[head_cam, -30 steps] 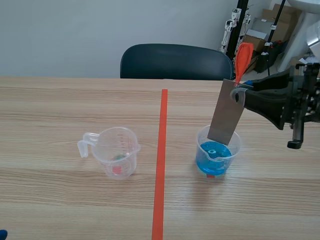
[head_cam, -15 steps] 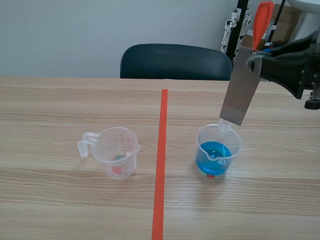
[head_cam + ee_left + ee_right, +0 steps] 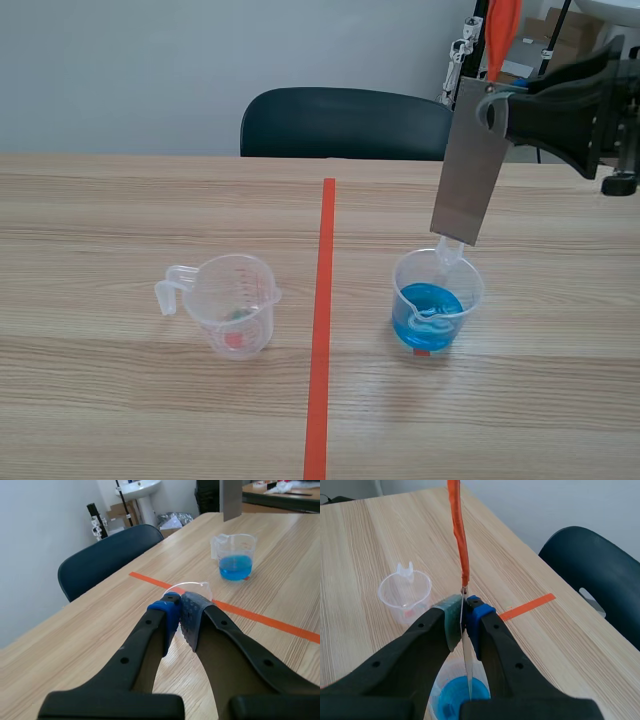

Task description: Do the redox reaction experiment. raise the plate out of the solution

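The light wooden table [image 3: 120,220] takes most of the scene, and a dark chair [image 3: 350,125] stands behind its far edge. An orange-red tape line [image 3: 322,330] runs along the middle of the table, away from the robot.

The right arm comes in high from the right side. The right gripper [image 3: 490,105] is clamped on the top part of a grey metal plate [image 3: 468,165]. In the right wrist view its two pads press on the thin plate from both sides [image 3: 465,612]. The plate hangs a little tilted. Its lower edge is just above the rim of a clear measuring cup [image 3: 470,285] and is out of the blue solution [image 3: 430,310] that fills the bottom of this cup.

The left gripper [image 3: 179,612] is held over the table with its two pads together and nothing between them.

A second measuring cup [image 3: 235,303], clear and with a handle, stands on the other side of the tape line, well apart from the first. It has red scale marks, too small to read.

A narrow orange strip [image 3: 500,35] rises from the top edge of the plate, above the right gripper.
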Robot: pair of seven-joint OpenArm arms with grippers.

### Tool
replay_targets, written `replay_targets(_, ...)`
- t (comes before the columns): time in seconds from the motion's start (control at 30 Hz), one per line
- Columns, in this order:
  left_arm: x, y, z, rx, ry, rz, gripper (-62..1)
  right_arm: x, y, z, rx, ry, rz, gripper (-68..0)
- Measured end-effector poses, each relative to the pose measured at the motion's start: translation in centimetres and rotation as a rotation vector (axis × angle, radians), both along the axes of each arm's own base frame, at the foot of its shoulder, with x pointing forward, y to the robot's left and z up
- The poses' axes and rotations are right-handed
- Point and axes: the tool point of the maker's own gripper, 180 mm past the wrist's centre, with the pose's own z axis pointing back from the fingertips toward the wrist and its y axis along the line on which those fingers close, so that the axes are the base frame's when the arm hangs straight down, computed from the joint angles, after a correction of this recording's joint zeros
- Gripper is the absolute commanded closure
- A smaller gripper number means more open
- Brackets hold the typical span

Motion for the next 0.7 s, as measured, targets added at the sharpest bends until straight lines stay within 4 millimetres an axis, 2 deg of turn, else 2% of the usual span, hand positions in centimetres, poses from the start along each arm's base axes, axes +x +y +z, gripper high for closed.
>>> replay_targets(0.13,2.2,-2.4,0.1,0.086,0.032,-0.059,-4.0,0.4,-0.6,1.4,0.017,-0.012,-0.023,-0.6)
replay_targets(0.27,4.1,-4.4,2.1,0.123,-0.034,-0.108,-4.0,0.5,-1.0,2.8,0.017,-0.022,-0.034,-0.6)
replay_targets(0.4,6.1,-5.4,3.6,0.187,-0.100,-0.105,-3.9,0.2,-0.6,3.4,0.015,-0.034,-0.019,-0.6)
replay_targets(0.7,8.6,-7.8,2.9,0.263,-0.096,-0.143,-4.0,0.2,-0.5,3.4,0.014,-0.026,-0.019,-0.6)
